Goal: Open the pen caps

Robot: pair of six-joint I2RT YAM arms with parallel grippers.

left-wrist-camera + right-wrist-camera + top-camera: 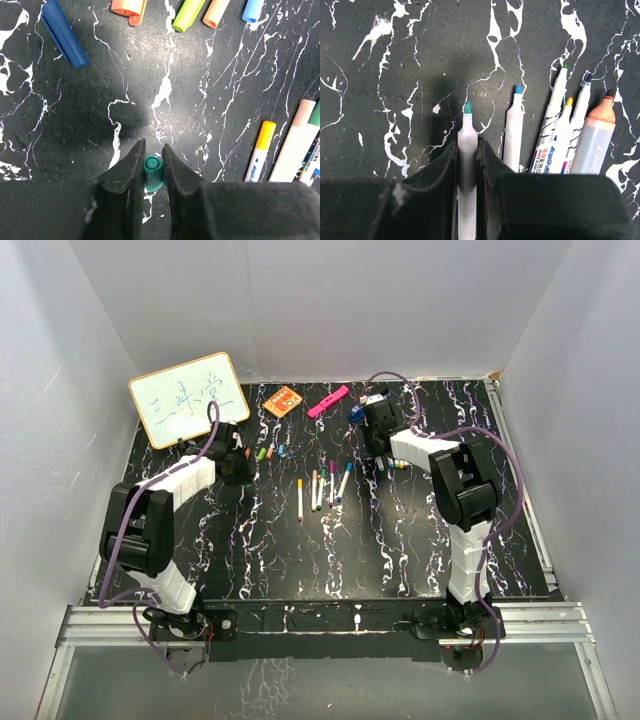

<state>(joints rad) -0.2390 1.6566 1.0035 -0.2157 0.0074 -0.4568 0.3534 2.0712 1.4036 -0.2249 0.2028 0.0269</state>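
The left jaws are almost shut and pinch a teal cap [153, 173] between the two black fingers [125, 185]. The open end of the cap points to 12 o'clock in the left wrist view. Whether it touches the dark marbled tabletop [100, 100] I cannot tell. Further toward 12 o'clock lies a row of loose caps: orange caps [129, 9], a green cap [188, 13], a peach cap [216, 12] and a light blue cap [252, 9]. A dark blue cap [64, 35] lies apart from them at 10 o'clock. At 3 o'clock lie capped pens [292, 152], the nearest one with a yellow cap [265, 131].

The right jaws are closed on a white pen [467, 150]. Its bare teal tip points to 12 o'clock in the right wrist view. Just beside it at 3 o'clock lies a pen with a blue tip [514, 130]. After this comes a bundle of uncapped pens [560, 135] with green, yellow and dark tips, and a thicker grey marker [597, 142] with a brown tip.

In the top view the two arms reach to the far half of the tabletop, the left one at 10 o'clock from the middle and the right one at 1 o'clock. A whiteboard [188, 398] stands at 10 o'clock. An orange card [283, 401] and a pink highlighter [328, 401] lie at 12 o'clock.
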